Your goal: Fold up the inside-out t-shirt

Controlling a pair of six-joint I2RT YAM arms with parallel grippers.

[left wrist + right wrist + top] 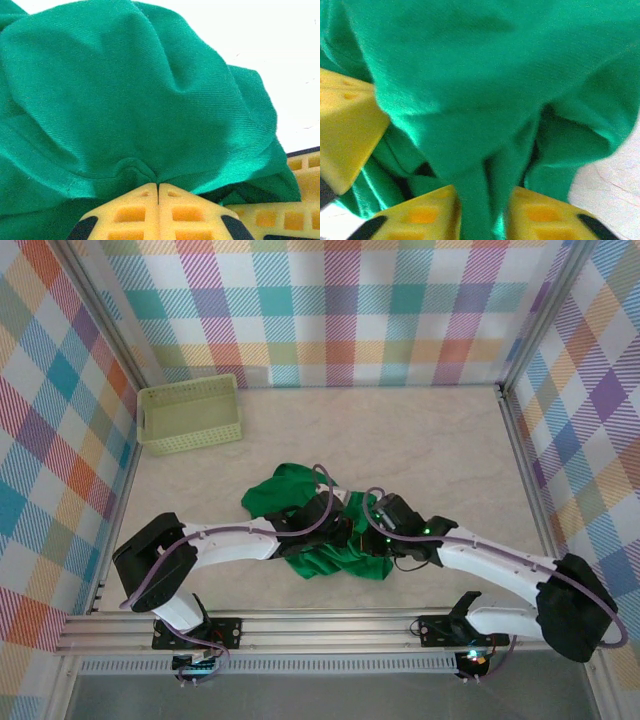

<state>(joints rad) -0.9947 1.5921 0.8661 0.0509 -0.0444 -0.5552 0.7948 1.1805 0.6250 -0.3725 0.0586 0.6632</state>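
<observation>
Progress: no fold had been made; the inside-out t-shirt (290, 492) lay as a crumpled green heap, with no sleeve, hem or flat panel laid out
Left to do: by the look of it nearly everything, first spreading the cloth flat and then folding it
Shirt's place: lower centre of the overhead frame, on the pale table (420, 430), well apart from the lattice plastic basket (190, 415) at upper left
Left arm (230, 540): stretched from the lower left corner rightward to the middle of the heap, forearm low over the table
Left gripper (158, 187): fingers pressed together at the bottom of its wrist view, a pucker of green fabric pinched at their tips and cloth bunched above
Right arm (490, 560): stretched from the lower right corner leftward to the same heap
Right gripper (482, 202): narrow, a band of fabric running down between its yellow fingers and not yet gripped, the fingers still closing on it
Spacing: the two grippers sat just beside each other, each wrist view catching a yellow finger of the other
Reading: one pinch made and another closing so near it suggested the bunch was about to be lifted or drawn apart; which part of the shirt each one was at could not be told
</observation>
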